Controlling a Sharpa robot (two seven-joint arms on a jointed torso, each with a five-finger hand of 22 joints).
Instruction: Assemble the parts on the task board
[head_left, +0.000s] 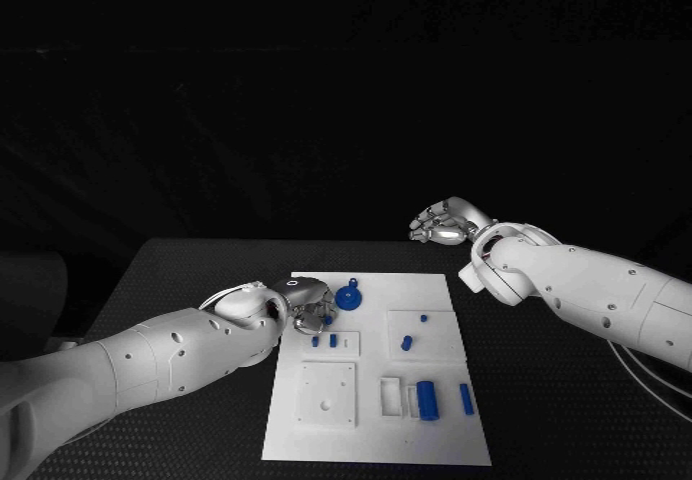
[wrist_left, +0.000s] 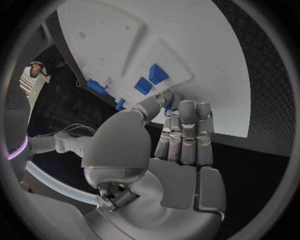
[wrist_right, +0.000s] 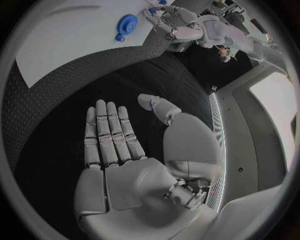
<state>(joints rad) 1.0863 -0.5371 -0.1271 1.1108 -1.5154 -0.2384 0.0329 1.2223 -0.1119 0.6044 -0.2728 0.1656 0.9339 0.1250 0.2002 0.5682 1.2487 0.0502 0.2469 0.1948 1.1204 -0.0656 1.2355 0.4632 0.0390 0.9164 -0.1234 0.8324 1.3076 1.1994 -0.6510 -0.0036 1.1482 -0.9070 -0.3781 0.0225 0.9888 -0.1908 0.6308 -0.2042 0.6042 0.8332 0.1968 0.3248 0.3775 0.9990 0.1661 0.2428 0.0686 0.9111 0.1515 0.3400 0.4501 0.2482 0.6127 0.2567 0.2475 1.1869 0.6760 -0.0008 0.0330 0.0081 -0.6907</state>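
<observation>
I've got the left hand (head_left: 307, 315) at the task board's (head_left: 433, 440) nine o'clock edge, fingers together (grasping anything? cannot tell), beside two small blue parts (head_left: 325, 341); right hand (head_left: 441, 225) parked clear, released.

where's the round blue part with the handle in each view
Head view: round blue part lies near the far edge of the task board, just beyond the left hand.
Left wrist view: I cannot pick it out.
Right wrist view: it lies on the board beside the left hand.
Shared landmark: the task board.
</observation>
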